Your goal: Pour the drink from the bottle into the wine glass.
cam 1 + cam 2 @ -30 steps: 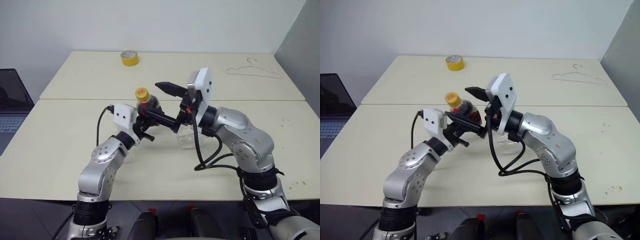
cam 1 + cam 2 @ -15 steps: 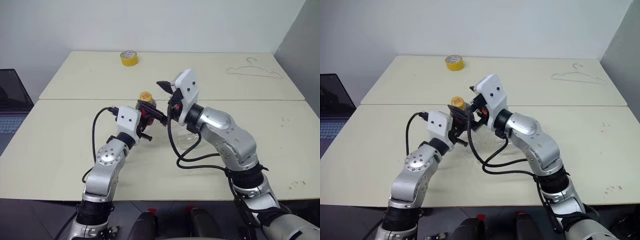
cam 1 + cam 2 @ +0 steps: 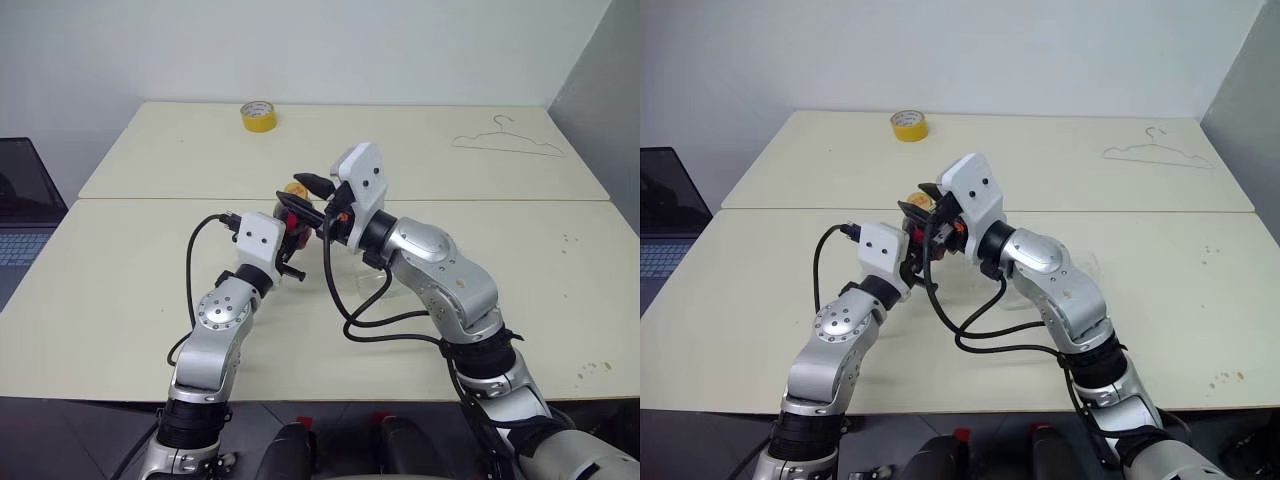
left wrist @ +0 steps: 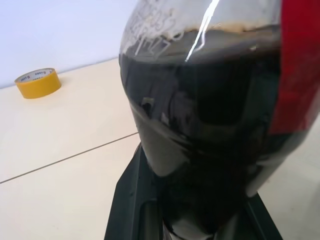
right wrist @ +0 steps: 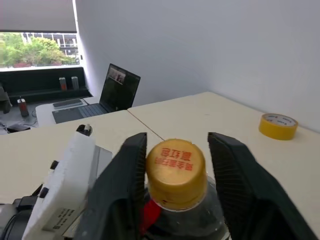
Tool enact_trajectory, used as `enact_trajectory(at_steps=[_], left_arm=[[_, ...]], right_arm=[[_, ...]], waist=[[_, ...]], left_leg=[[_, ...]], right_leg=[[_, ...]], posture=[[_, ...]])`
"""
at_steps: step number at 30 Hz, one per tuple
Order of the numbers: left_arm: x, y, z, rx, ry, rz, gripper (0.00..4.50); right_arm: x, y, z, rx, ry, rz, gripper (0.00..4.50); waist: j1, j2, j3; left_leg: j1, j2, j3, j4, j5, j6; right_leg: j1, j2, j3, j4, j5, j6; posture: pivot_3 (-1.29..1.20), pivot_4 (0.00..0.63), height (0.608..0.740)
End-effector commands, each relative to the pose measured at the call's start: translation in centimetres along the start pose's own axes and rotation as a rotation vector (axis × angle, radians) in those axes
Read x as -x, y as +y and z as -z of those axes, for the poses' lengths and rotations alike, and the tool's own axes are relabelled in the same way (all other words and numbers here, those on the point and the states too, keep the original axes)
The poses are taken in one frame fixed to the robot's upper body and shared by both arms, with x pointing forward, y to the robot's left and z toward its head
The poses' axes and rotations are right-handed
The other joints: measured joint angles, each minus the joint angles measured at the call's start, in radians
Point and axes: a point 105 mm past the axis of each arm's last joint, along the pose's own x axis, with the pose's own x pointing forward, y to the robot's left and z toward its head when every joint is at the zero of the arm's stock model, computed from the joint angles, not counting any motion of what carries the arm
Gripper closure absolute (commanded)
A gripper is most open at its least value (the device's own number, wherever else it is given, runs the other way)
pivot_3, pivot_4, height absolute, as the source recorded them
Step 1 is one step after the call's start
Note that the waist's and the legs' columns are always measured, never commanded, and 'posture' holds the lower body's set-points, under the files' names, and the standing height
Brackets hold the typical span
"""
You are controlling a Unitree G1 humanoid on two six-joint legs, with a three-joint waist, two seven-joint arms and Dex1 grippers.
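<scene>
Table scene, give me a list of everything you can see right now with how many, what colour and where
bottle: one, clear with dark drink, red label, held above the near table.
yellow cap: one, on the bottle, between the right pincer's fingers.
wine glass: one, clear, on the near table behind the right arm.
tape roll: one, yellow, far table.
hanger: one, pale wire, far table, right side.
laptop: one, dark, open on a side desk at left.
tables: two, cream, pushed together.
left pincer: black, shut on the bottle.
right pincer: black, straddling the cap.
</scene>
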Motion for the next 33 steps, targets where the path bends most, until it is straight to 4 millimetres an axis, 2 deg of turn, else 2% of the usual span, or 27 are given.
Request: enact_trajectory(at_steps=[1,10,15,23,29,33], left_arm=[[-0.1,0.4,-2.4,-0.028,-0.100,-0.021,3.96],[-0.1,0.3,-2.8,-0.026,-0.100,0.023,3.96],[0.6,-0.5,-3.1,-0.012,-0.064,0.229,3.96],[2.9,-1.4,-2.9,0.062,0.049,0.588,3.96],[4.3,-1.7,-2.5,0.110,0.106,0.708,3.96],[4.3,-2.0,-2.4,0.123,0.106,0.708,3.96]], right_arm=[[0.3,-0.5,-1.3,0.042,-0.046,0.024,3.29],[0.8,-0.4,-1.2,0.085,-0.040,-0.018,3.29],[2.3,-0.3,-2.0,0.177,-0.051,-0.178,3.29],[5.0,1.4,-3.5,0.277,-0.066,-0.511,3.29],[6.5,2.4,-3.6,0.293,-0.042,-0.660,3.29],[6.9,2.8,-3.5,0.266,-0.038,-0.690,3.29]], waist=[[0.000,0.000,0.000],[0.000,0.000,0.000],[-0.001,0.000,0.000],[-0.003,0.001,0.001],[-0.001,0.001,0.001],[-0.001,0.001,0.001]], left_leg=[[0.000,0.000,0.000,0.000,0.000,0.000],[0.000,0.000,0.000,0.000,0.000,0.000],[0.000,0.000,0.000,0.000,0.000,0.000],[0.000,0.000,0.000,0.000,-0.002,0.003],[0.000,0.001,0.000,0.000,-0.002,0.004],[0.000,0.001,-0.001,0.000,-0.002,0.004]], right_leg=[[0.000,0.000,0.000,0.000,0.000,0.000],[0.000,0.000,0.000,0.000,0.000,0.000],[0.000,0.000,0.000,0.000,0.000,0.000],[0.000,0.000,-0.001,-0.001,0.000,0.000],[0.001,0.000,-0.001,-0.001,0.000,0.000],[0.001,0.000,0.000,-0.001,0.000,0.000]], posture=[[0.00,0.150,0.740],[0.00,0.150,0.740],[0.00,0.150,0.740],[0.00,0.150,0.740],[0.00,0.150,0.740],[0.00,0.150,0.740]])
